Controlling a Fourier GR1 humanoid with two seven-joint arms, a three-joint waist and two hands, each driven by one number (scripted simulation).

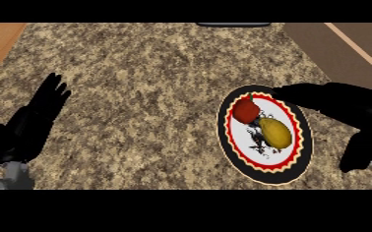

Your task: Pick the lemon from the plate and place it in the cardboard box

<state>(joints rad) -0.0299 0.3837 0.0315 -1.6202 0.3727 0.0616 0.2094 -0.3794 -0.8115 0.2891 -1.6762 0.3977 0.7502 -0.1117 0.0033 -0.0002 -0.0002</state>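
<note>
Speckled granite counter (pixel 145 69), oval yellow lemon (pixel 276 131) lying on round plate (pixel 272 176) with black rim and red zigzag ring, beside glossy red fruit (pixel 246 110), right hand (pixel 341 108) open, fingers spread above plate's far edge, not touching lemon, left hand (pixel 36 118) open at left edge, flat brown cardboard box (pixel 330 49) in far right corner

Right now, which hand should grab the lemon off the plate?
The right hand. It hangs open at the plate's rim, close to the lemon. The left hand rests open at the view's left edge, far from it.

Speckled stone counter (pixel 160 78) — smooth plate (pixel 223 128), smooth-skinned lemon (pixel 276 132).
</note>
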